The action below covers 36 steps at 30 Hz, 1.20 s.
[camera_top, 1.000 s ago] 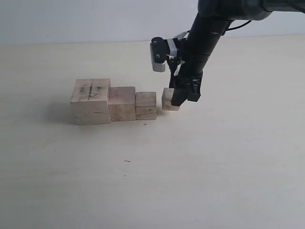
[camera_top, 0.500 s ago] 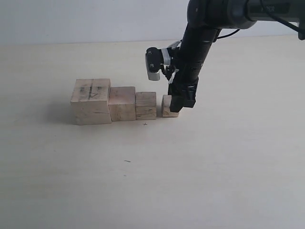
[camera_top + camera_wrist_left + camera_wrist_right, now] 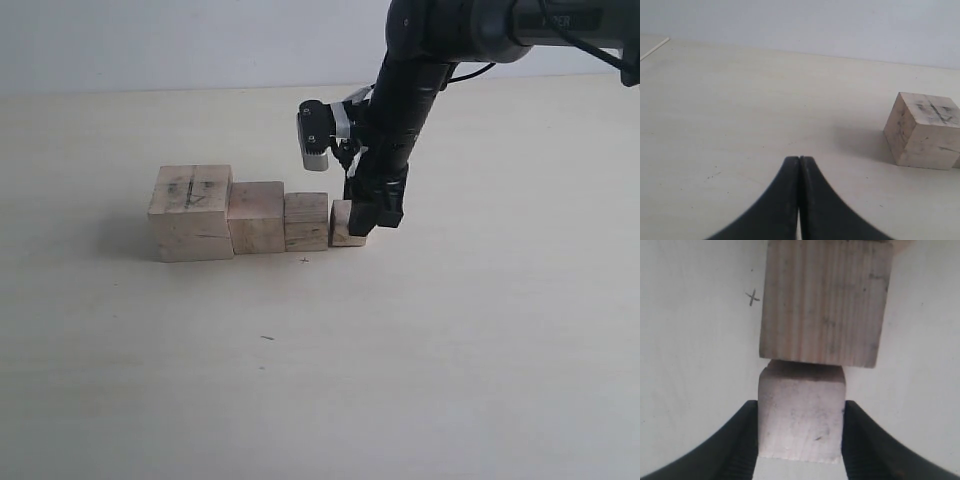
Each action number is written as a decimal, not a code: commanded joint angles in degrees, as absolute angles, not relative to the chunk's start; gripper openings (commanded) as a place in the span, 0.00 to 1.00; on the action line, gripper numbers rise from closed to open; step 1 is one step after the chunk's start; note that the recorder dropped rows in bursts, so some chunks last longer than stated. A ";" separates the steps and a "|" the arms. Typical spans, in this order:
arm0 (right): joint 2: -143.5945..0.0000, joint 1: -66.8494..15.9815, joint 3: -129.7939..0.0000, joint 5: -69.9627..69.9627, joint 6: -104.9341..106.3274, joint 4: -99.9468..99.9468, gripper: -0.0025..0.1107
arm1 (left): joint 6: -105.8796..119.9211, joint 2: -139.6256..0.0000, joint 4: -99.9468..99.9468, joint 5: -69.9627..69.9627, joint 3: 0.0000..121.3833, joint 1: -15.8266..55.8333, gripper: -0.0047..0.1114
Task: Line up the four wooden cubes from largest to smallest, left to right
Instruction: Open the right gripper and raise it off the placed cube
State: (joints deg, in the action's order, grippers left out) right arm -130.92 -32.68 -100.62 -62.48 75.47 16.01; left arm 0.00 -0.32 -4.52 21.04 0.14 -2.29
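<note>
The four wooden cubes (image 3: 258, 217) sit in order, largest leftmost. The right gripper (image 3: 801, 440) clasps the smallest cube (image 3: 342, 224) against its neighbour; only letting go seems left.

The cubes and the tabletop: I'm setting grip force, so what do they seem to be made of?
The smallest cube: pale bare wood, matt, faint grain and smudges, rounded corners. The neighbour cube: same unfinished wood, straight grain lines plain. The largest cube: raw wood, dark pencil-like marks on top. The tabletop: pale, smooth, faintly streaked; perhaps laminate or wood, cannot tell.
</note>
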 commanded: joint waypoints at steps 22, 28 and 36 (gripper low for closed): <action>-130.70 -32.69 -101.09 -61.73 71.34 18.11 0.52 | 0.00 0.00 -4.45 20.40 0.00 -1.97 0.04; -130.25 -32.69 -101.09 -61.51 70.23 17.72 0.57 | 0.00 0.00 -4.45 20.40 0.00 -1.97 0.04; -126.12 -32.20 -101.09 -61.51 65.91 15.95 0.58 | 0.00 0.00 -4.45 20.40 0.00 -1.97 0.04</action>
